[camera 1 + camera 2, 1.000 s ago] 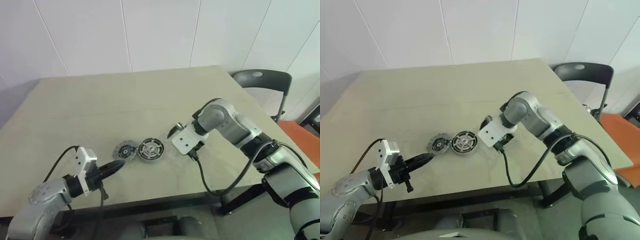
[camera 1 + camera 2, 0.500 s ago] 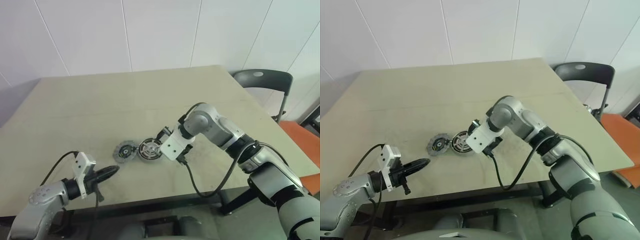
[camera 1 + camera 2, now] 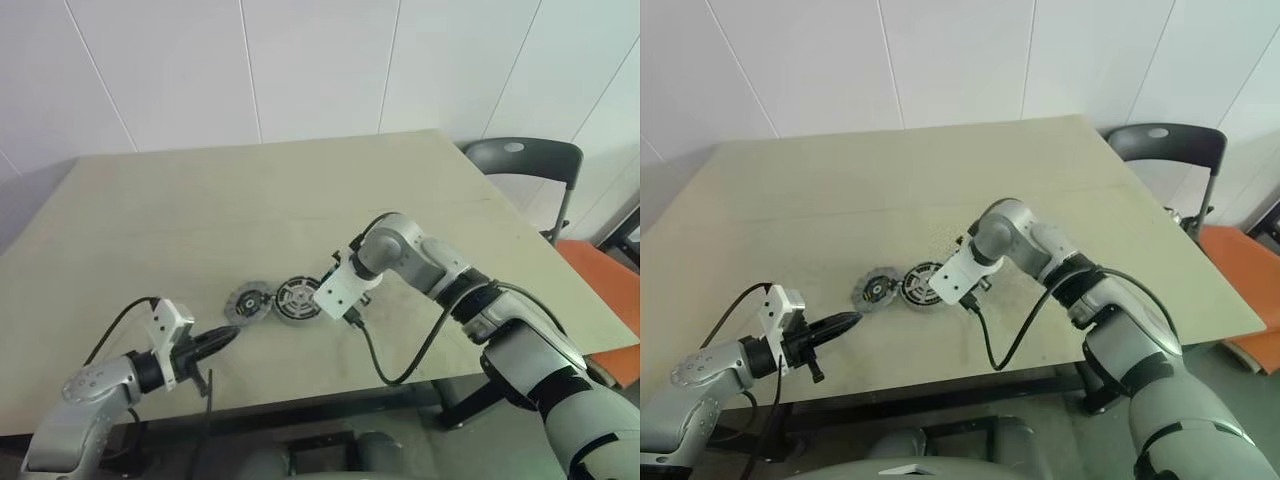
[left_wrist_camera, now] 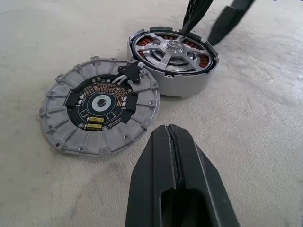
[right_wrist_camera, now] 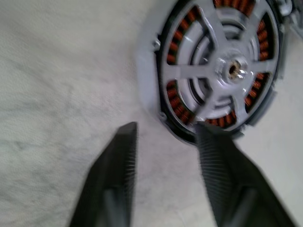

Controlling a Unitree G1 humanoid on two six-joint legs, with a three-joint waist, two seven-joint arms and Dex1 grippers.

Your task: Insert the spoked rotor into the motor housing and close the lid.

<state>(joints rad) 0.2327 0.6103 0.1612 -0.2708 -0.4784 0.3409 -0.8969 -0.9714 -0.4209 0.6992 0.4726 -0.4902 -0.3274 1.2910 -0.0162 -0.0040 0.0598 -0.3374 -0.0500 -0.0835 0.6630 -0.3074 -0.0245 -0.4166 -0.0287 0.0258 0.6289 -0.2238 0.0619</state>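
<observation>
The motor housing [image 4: 173, 61] lies flat on the table [image 3: 300, 200], spoked face upward.

motor housing [image 4: 173, 61]: grey, copper windings | lid [image 4: 99, 111]: grey, black centre | table [image 3: 200, 200]: beige

Both arms silver-grey with black joint bands. White camera blocks at wrists, black cables looping off each. Gripper fingers black, ribbed inner faces.

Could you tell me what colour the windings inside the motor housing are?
Reddish-copper windings, clearest in the right wrist view.
</observation>
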